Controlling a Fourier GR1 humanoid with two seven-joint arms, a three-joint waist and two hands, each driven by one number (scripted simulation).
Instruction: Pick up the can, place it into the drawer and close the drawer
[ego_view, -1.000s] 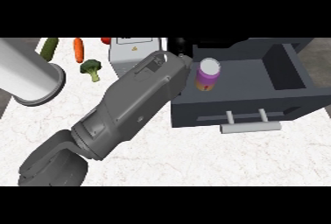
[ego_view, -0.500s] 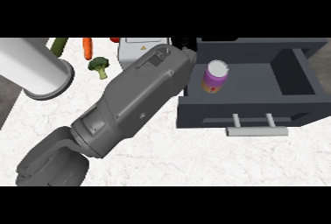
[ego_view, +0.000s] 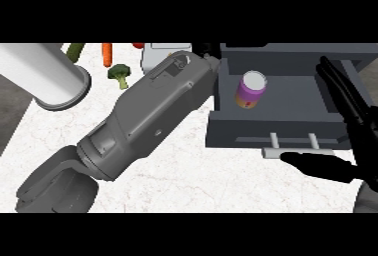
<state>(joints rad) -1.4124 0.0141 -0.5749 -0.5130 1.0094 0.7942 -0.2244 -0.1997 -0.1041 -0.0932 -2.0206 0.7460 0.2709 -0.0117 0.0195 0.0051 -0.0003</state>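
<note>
A purple can (ego_view: 251, 90) with a white top stands upright inside the open grey drawer (ego_view: 295, 132), near its left side, toward the front. The robot's left forearm (ego_view: 151, 117) runs diagonally from the lower left across the white marbled bench (ego_view: 192, 180) up to the drawer's left wall, just left of the can. The left hand (ego_view: 209, 54) shows only as a dark patch at the forearm's far end, by the drawer's back corner; whether its fingers are spread or curled cannot be told, and whether it touches the can cannot be told either.

The right hand (ego_view: 347, 125) comes in at the right edge, its black fingers (ego_view: 336, 82) straight and relaxed, reaching up along the drawer's right wall, well to the right of the can. Its thumb (ego_view: 321, 165) lies stretched out below the drawer front, its tip by the middle of the pale bar handle (ego_view: 284, 150). Nothing is held in it.

Beyond the left forearm, on its far left side, a large white cylinder (ego_view: 48, 77) stands on the bench. Between that cylinder and the forearm lies a broccoli floret (ego_view: 119, 75), with a carrot (ego_view: 107, 54) and a green vegetable (ego_view: 74, 50) farther back. A white box-like object (ego_view: 166, 52) sits partly hidden behind the forearm's upper end
</note>
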